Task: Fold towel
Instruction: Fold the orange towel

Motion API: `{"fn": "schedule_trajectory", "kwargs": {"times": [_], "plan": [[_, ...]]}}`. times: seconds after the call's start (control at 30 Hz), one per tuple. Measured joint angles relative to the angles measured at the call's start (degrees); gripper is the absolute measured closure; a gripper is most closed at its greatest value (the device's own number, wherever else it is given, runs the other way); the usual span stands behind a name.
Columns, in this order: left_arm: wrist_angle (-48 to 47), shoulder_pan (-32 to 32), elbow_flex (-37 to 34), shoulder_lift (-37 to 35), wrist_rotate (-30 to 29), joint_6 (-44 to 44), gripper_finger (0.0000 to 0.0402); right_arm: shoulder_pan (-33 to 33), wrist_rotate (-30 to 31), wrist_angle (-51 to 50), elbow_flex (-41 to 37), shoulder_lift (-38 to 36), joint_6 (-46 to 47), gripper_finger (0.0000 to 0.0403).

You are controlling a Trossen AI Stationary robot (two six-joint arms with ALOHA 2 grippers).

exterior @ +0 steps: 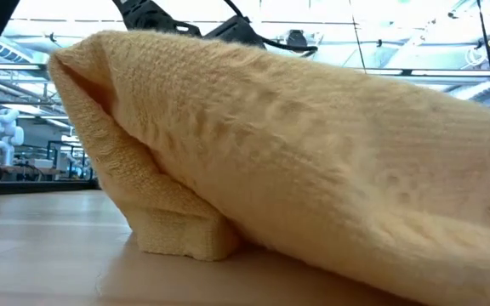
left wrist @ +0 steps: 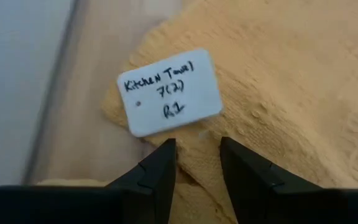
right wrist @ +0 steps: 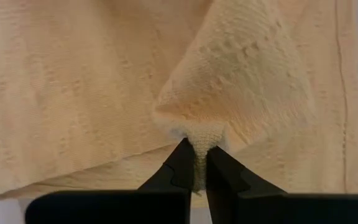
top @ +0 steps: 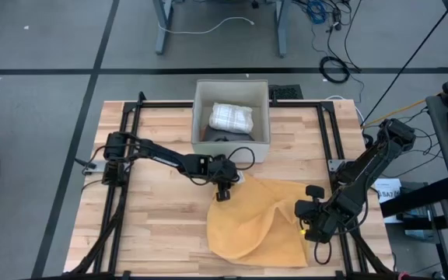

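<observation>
the yellow towel (exterior: 313,153) fills the low view, humped up close to the lens with a thick doubled edge resting on the wooden surface (top: 154,233). from above it lies rumpled on the near right part of the surface, in front of a white bin (top: 232,117) that holds a folded checked cloth (top: 232,117).

the right gripper (right wrist: 195,163) has its jaws pinching a tented corner of the towel at the towel's right edge. the left gripper (left wrist: 196,163) hovers over the far left corner, jaws spread either side of the hem, not yet gripping, just beside a white tag (left wrist: 169,92) marked "kitchen towel".

to do this step well, i judge the left jaws should close on the hem beside the tag, then both corners lift together and evenly.

the towel's long axis seems to run diagonally, from the far left corner toward the near right, though the rumpling makes this uncertain.
</observation>
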Motion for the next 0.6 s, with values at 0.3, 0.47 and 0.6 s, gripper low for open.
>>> {"fn": "schedule_trajectory", "kwargs": {"times": [0.3, 0.47, 0.6], "plan": [[-0.5, -0.5, 0.0, 0.2, 0.6, 1.4, 0.0302, 0.0, 0.9, 1.0, -0.1, 0.0, -1.0, 0.0387], [-2.1, -0.9, 0.1, 0.1, -0.2, 3.9, 0.0386, 0.0, 0.9, 1.4, -0.1, 0.0, -0.9, 0.0387], [-3.0, -1.9, 0.0, -1.0, -3.4, 5.4, 0.0396, 0.0, 0.9, 1.4, -0.1, 0.0, -0.8, 0.0387]]}}
